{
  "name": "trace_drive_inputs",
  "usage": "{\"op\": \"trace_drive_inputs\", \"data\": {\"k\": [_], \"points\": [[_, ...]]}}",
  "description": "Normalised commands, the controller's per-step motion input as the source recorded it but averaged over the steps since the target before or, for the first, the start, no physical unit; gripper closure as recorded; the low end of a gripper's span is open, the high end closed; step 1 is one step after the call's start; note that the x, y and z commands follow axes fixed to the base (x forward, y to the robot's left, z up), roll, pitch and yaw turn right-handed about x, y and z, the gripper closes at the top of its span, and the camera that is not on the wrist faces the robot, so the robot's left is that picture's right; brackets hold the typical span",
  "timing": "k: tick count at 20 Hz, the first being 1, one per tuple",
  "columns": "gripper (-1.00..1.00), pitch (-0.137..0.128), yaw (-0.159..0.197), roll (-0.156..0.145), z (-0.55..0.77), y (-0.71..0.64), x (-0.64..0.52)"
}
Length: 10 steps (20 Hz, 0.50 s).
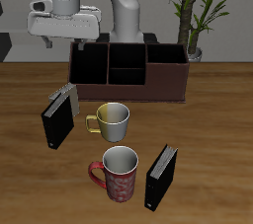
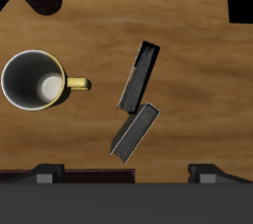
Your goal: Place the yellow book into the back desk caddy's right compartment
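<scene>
Two books stand propped against each other in a shallow V near the yellow-handled pale mug (image 1: 112, 119), and the slim dull yellow-tan hardback book (image 1: 68, 96) I want is, as best I can judge, the one farther back. It shows pale page edges, but its cover colour is hard to make out from here. The black hardback (image 1: 54, 124) leaning beside it sits nearer the table's front edge, and the two touch at one end, so any grasp has to pick one without dragging the other.

My two-finger gripper (image 1: 64, 40) hangs high above that pair, fingers spread wide and carrying nothing. I take that height to be deliberate: in the wrist view both books lie between my fingers (image 2: 44, 174), which lets me line up before descending.

The long low reddish-brown open-top desk caddy (image 1: 128, 92) waits at the table's back, and its wide undivided right compartment (image 1: 165, 67) is unoccupied. A second black book (image 1: 163, 177) and a red patterned mug (image 1: 119, 174) stand near the front edge, well away from my path. The task has barely begun.
</scene>
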Motion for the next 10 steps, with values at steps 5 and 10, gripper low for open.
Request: {"op": "trace_drive_inputs", "data": {"k": [5,10], "points": [[-1.0,-0.034,-0.055,-0.058,-0.14,-0.43,-0.18],[-1.0,-0.04,-0.036,-0.045,-0.15,-0.09,-0.07]]}}
